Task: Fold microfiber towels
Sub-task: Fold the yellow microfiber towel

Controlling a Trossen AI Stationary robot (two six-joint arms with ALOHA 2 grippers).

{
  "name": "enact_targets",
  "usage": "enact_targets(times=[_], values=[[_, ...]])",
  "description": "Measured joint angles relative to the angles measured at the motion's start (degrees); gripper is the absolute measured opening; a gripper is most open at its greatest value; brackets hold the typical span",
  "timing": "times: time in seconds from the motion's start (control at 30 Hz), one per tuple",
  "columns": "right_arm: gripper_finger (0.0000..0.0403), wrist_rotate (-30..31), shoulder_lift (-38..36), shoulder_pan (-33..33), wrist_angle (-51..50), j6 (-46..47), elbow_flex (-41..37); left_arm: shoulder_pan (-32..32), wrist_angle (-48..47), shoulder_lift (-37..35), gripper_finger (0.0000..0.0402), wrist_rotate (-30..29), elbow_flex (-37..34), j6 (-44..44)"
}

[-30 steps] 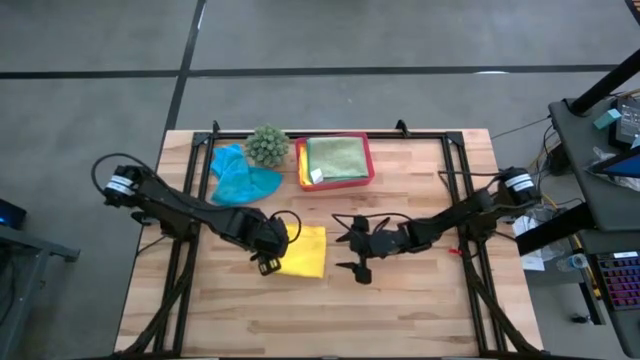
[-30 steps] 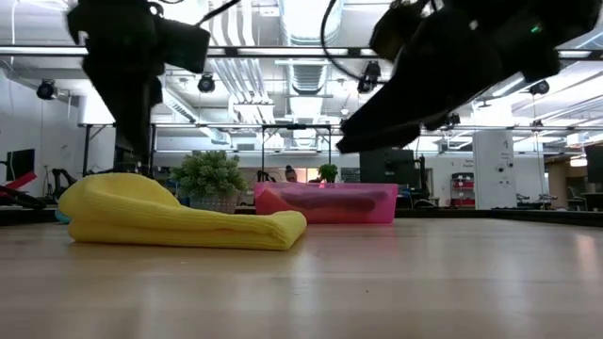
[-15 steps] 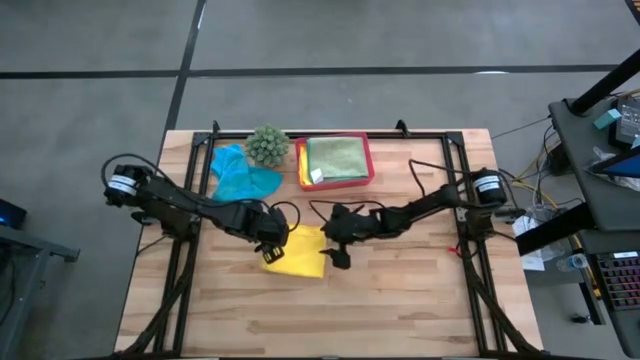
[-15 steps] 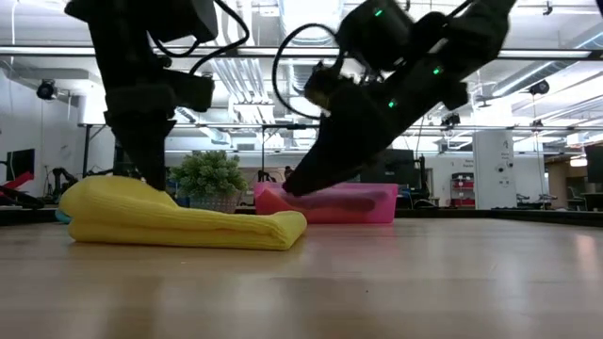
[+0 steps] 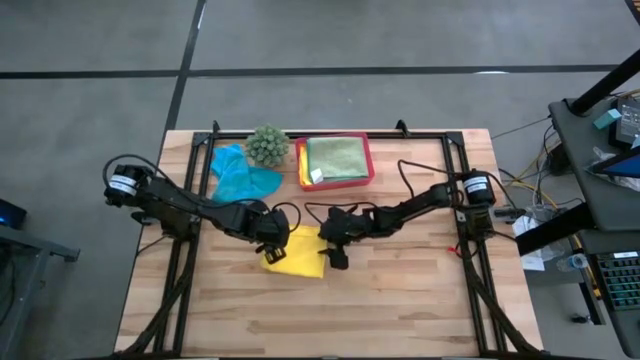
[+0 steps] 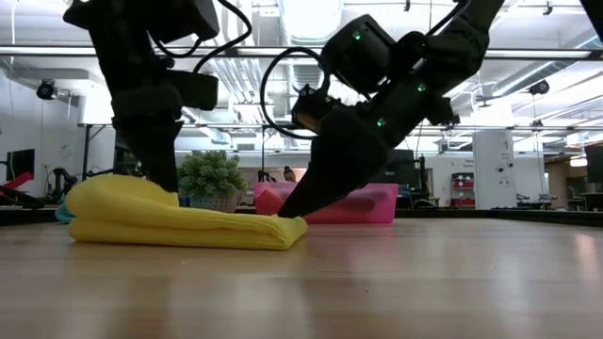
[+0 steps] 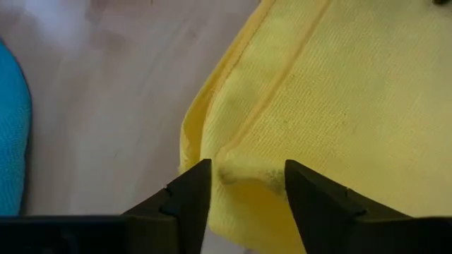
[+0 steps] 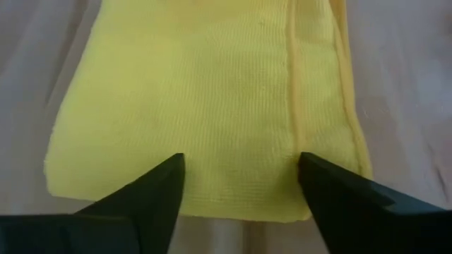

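Ahead of me, the pale butcher-block wooden table fills the view. At its far edge sits a pink rectangular plastic tray, and just beside it a small round spiky green plant. Grey concrete floor lies beyond.

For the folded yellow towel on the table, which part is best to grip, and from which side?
Probably its two short ends, one from each side. The yellow towel lies flat and folded, with a layered hem along its far edge. The left gripper already straddles one corner with open fingers; the right gripper faces the opposite edge, also open.
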Motion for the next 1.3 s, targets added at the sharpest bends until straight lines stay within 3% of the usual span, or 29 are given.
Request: enact_targets(times=[0.4, 0.57, 0.73, 0.97, 1.3], values=[[0.0092, 0.4, 0.0, -0.5, 0.1, -0.6, -0.1, -0.1, 0.3, 0.0, 0.0017, -0.8, -1.0, 1.6], [0.0017, 0.5, -0.3, -0.5, -0.6, -2.1, -0.1, -0.3, -0.2, -1.0, 0.0005, -1.4, -0.7, 2.2], [0.0013, 0.5, -1.6, -0.5, -2.6, -1.7, -0.1, -1.4, -3.5, -3.8, 0.0001, -2.9, -0.7, 1.5], [0.0013, 2.2, -3.4, -0.3, -2.7, -0.6, -0.1, -3.3, -4.4, -7.2, 0.0001, -9.9, -0.8, 0.3], [0.0013, 7.6, -3.6, -0.3, -3.1, 1.6, -0.1, -3.2, -4.1, -2.6, 0.0001, -16.2, -2.2, -2.3]])
